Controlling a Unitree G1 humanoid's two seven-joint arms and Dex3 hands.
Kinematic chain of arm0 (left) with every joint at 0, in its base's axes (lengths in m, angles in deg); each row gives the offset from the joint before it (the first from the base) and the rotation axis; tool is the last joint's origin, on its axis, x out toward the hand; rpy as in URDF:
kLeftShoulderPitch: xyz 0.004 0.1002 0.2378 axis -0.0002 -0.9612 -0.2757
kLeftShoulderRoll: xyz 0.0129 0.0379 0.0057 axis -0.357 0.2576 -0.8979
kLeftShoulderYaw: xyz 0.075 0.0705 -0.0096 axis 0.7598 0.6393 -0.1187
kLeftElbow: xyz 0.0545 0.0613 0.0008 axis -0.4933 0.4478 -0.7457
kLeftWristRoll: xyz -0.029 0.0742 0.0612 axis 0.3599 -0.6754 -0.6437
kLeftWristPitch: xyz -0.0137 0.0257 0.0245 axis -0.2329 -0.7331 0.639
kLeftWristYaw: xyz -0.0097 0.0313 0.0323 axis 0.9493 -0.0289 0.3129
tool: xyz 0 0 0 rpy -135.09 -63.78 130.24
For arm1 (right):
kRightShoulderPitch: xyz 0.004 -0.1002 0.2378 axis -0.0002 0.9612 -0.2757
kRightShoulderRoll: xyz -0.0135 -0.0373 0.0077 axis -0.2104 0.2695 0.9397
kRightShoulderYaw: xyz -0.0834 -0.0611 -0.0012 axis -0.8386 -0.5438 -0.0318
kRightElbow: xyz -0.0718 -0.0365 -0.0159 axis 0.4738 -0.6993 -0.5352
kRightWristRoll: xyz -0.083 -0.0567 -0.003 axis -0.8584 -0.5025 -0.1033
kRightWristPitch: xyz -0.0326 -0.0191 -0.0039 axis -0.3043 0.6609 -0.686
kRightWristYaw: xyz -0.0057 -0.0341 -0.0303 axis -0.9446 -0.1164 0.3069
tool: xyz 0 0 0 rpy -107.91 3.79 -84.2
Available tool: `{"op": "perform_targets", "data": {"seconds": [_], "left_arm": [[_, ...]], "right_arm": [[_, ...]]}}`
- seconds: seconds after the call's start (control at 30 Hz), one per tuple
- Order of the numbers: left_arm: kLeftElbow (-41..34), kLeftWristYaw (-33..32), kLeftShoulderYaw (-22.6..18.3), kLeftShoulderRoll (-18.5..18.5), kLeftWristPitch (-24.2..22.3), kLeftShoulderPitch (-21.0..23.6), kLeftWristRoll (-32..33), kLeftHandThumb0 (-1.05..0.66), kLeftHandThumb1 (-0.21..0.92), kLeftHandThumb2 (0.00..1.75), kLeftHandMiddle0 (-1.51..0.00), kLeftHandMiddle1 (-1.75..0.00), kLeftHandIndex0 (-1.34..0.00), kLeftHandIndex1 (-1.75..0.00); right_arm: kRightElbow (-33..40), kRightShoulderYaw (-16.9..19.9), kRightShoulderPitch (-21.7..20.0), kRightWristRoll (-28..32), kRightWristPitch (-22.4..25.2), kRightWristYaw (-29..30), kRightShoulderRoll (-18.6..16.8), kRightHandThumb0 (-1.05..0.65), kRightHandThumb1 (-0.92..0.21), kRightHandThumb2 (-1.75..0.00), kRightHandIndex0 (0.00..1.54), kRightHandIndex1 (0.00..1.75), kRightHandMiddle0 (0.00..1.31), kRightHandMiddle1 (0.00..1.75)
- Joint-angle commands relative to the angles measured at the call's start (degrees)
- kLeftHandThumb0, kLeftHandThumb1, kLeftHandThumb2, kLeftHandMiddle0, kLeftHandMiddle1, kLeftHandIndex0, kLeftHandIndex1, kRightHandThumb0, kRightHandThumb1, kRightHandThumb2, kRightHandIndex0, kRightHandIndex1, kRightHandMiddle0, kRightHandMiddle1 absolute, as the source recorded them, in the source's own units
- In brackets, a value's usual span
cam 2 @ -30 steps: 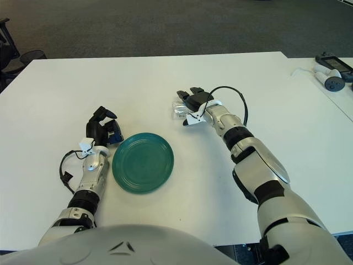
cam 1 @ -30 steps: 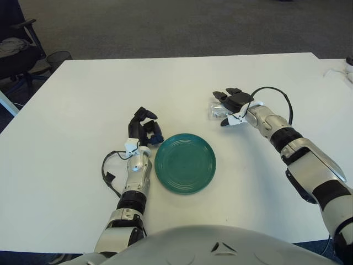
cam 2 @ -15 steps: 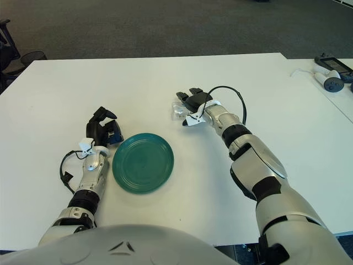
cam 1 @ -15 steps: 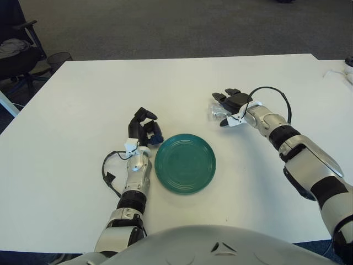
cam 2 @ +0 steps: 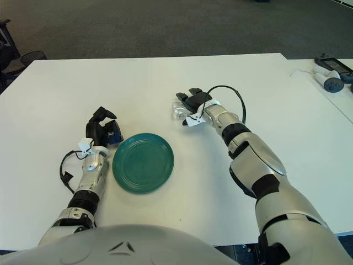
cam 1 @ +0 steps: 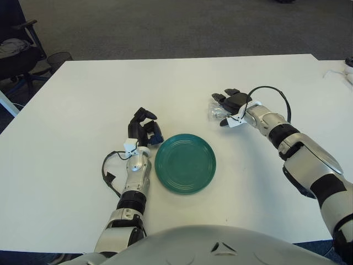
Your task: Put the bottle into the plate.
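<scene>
A small clear bottle (cam 1: pixel 214 112) lies on its side on the white table, beyond and to the right of the green plate (cam 1: pixel 185 163). My right hand (cam 1: pixel 227 109) reaches over the bottle, with its fingers (cam 1: pixel 220 97) stretched across the top and its thumb on the near side. The bottle rests on the table and the fingers are not closed around it. My left hand (cam 1: pixel 144 127) rests idle on the table just left of the plate, with fingers relaxed and empty. The plate holds nothing.
The white table (cam 1: pixel 83 110) runs far to the left and back. An office chair (cam 1: pixel 16 49) stands off its back left corner. Small devices with a cable (cam 2: pixel 330 72) lie on a second table at the far right.
My right hand has shifted slightly left and farther over the bottle. The bottle, plate and left hand have not moved.
</scene>
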Motion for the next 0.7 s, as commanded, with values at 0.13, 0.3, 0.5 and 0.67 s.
{"op": "perform_targets", "data": {"seconds": [0.13, 0.3, 0.5, 0.67], "left_arm": [[3.6, -0.1, -0.6, 3.3, -0.8, -4.3, 1.3, -0.59, 0.06, 1.63, -1.30, -1.75, -0.83, -1.75], [3.6, -0.1, -0.4, 3.0, -0.8, -4.3, 1.1, -0.60, 0.05, 1.65, -1.30, -1.75, -0.84, -1.75], [4.0, 0.0, -0.2, 2.8, -0.2, -4.3, 0.7, -0.60, 0.04, 1.65, -1.31, -1.75, -0.84, -1.75], [4.7, -0.2, -0.2, 2.9, 0.7, -3.9, 0.4, -0.60, 0.04, 1.65, -1.31, -1.75, -0.84, -1.75]], "right_arm": [[0.4, 1.2, 9.6, 2.4, 1.3, -5.2, -0.3, -0.14, -0.30, -1.17, 0.64, 1.47, 0.51, 1.71], [3.2, 4.7, 12.7, 5.0, -0.2, 1.4, 0.1, -0.02, -0.05, -1.54, 0.86, 1.53, 0.63, 1.74], [5.1, 6.4, 14.3, 5.9, -1.3, 2.9, 0.7, 0.00, 0.03, -1.65, 0.91, 1.59, 0.65, 1.75], [6.6, 7.5, 15.3, 6.6, -2.2, 2.2, 1.4, 0.00, 0.03, -1.67, 0.90, 1.63, 0.65, 1.75]]}}
